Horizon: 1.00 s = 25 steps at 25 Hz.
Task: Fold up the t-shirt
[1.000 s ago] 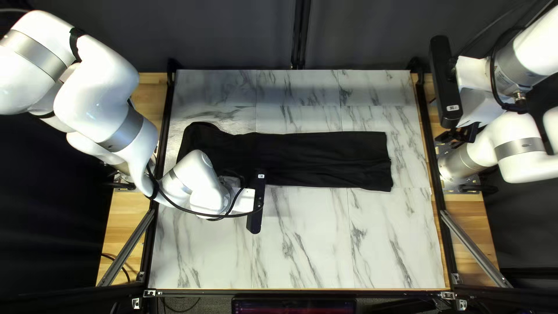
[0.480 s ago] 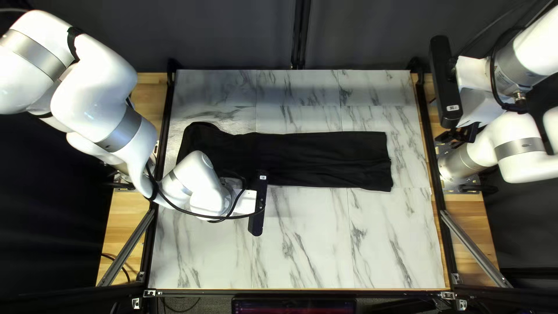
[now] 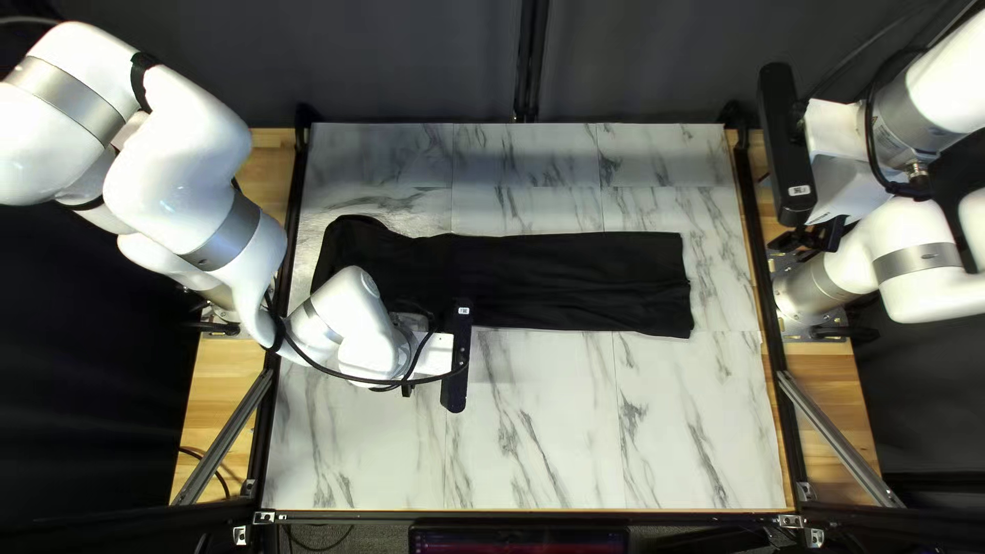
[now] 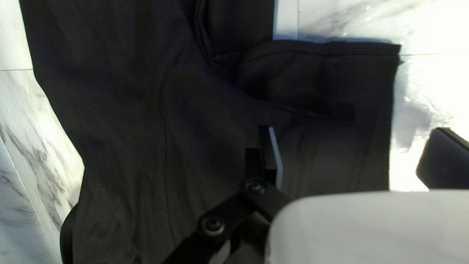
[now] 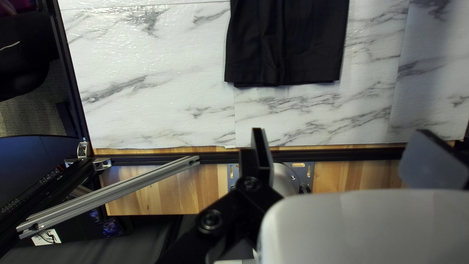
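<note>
Dark curtain (image 3: 410, 62) behind, marble-patterned counter (image 3: 534, 431) in front, black rails (image 3: 763, 277) down its sides, wood strips (image 3: 221, 410) outside those. The black t-shirt (image 3: 585, 282) lay on the counter as a long flat band, running from the left of the top left view across past the middle. Its left end flared and was partly hidden by the left arm (image 3: 354, 318); its right end stopped short of the right rail, with small creases near that end.

Left gripper (image 3: 435, 354) was low by the shirt's near edge. In its wrist view the fingers (image 4: 271, 156) stood wide apart, nothing clamped: one over black cloth, the other past the cloth's edge. A seam, a hemmed sleeve (image 4: 342, 73) and a bunched fold (image 4: 205, 44) showed there. Whether either finger touched the cloth, can't tell.

Right gripper (image 3: 811, 238) was off at the counter's right side, well apart from the shirt. Its fingers (image 5: 260, 151) were spread too, holding nothing. The shirt's end lay ahead of them; a metal bar (image 5: 112, 190) sat slantwise beside the gripper.
</note>
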Each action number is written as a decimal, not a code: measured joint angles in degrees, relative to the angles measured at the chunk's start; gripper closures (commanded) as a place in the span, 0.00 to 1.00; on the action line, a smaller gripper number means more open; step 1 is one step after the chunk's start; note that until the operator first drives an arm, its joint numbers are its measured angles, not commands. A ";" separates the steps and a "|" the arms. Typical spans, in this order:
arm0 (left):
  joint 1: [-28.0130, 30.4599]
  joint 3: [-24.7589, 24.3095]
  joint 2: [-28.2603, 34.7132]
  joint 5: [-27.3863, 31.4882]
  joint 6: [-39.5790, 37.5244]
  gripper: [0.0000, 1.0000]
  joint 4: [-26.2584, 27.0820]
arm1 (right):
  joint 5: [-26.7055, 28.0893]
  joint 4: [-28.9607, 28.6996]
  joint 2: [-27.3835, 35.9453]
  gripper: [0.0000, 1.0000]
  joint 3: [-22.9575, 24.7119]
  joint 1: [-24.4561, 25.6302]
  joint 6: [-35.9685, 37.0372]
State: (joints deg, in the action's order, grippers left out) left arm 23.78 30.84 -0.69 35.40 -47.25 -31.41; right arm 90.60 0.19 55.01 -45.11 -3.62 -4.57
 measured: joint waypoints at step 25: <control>0.44 0.42 5.16 6.16 1.74 1.00 1.93 | 0.00 0.00 0.00 0.00 0.00 0.00 0.00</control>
State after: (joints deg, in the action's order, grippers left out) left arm 24.22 31.26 4.47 41.56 -45.50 -29.47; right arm 90.60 0.19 55.01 -45.11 -3.62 -4.57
